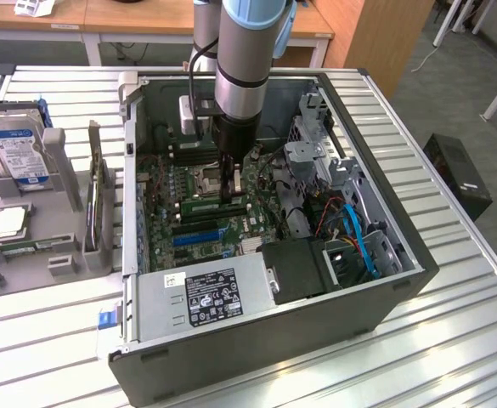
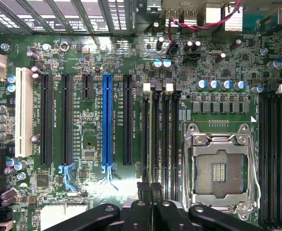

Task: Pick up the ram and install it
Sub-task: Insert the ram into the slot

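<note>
The ram [image 2: 151,134] shows edge-on as a thin pale-green strip along one of the black memory slots [image 2: 166,134], beside the CPU socket [image 2: 218,168]. My gripper [image 2: 150,190] has its two black fingers pressed together over the strip's near end, shut on the ram. In the exterior view the gripper [image 1: 231,191] points straight down inside the open computer case [image 1: 401,280], and the ram [image 1: 201,206] is a green strip on the motherboard at the fingers' base. I cannot tell whether the ram is fully seated in its slot.
On the exterior view's left, a grey holder [image 1: 65,183] carries a hard drive [image 1: 14,149], a CPU [image 1: 8,223] and an upright expansion card [image 1: 95,204]. The power supply [image 1: 206,293], drive cage [image 1: 316,153] and cables [image 1: 358,238] crowd the case. A blue slot [image 2: 107,120] lies near the memory slots.
</note>
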`<state>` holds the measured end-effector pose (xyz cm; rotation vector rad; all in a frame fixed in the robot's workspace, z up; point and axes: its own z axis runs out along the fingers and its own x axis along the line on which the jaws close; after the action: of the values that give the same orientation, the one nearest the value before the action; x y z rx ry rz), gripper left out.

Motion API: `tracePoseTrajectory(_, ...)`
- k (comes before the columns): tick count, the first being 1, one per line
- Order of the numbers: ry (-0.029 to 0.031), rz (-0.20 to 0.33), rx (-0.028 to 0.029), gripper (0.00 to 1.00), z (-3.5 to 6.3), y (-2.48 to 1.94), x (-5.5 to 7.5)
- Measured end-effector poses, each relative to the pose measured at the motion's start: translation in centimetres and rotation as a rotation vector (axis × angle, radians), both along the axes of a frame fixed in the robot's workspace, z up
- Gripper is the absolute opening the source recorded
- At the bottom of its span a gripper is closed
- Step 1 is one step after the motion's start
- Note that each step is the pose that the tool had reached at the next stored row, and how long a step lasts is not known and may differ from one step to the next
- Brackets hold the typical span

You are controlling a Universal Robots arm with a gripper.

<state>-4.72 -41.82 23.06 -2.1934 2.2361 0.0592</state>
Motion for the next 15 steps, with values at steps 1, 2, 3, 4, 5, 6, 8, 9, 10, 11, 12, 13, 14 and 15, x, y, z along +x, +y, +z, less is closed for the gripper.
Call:
tracePoseTrajectory(1,0.0000,0.000,-0.0001,0.12,0.06,0.00,0.01)
tracePoseTrajectory(2,0.0000,0.000,-0.0002,0.12,0.13,0.00,0.01)
tracePoseTrajectory(3,0.0001,0.000,-0.0001,0.12,0.19,0.00,0.01)
tracePoseTrajectory(4,-0.0001,0.000,0.0000,0.12,0.20,0.00,0.01)
tracePoseTrajectory(5,0.0000,0.000,0.0002,0.12,0.20,0.01,0.01)
tracePoseTrajectory(6,0.0000,0.000,0.0008,0.12,0.21,0.01,0.02)
tracePoseTrajectory(8,0.0000,0.002,0.0018,0.12,0.21,0.00,0.01)
tracePoseTrajectory(9,0.0000,0.004,0.0022,0.12,0.21,-0.01,0.02)
tracePoseTrajectory(10,0.0000,0.008,0.0025,0.12,0.21,-0.01,0.01)
tracePoseTrajectory(11,-0.0001,0.011,0.0026,0.12,0.21,-0.01,0.01)
tracePoseTrajectory(12,-0.0001,0.014,0.0025,0.12,0.21,-0.01,0.01)
tracePoseTrajectory(13,0.0000,0.017,0.0026,0.12,0.21,-0.01,0.02)
tracePoseTrajectory(14,0.0001,0.020,0.0024,0.12,0.22,-0.01,0.01)
tracePoseTrajectory(15,0.0000,0.021,0.0024,0.12,0.21,-0.01,0.01)
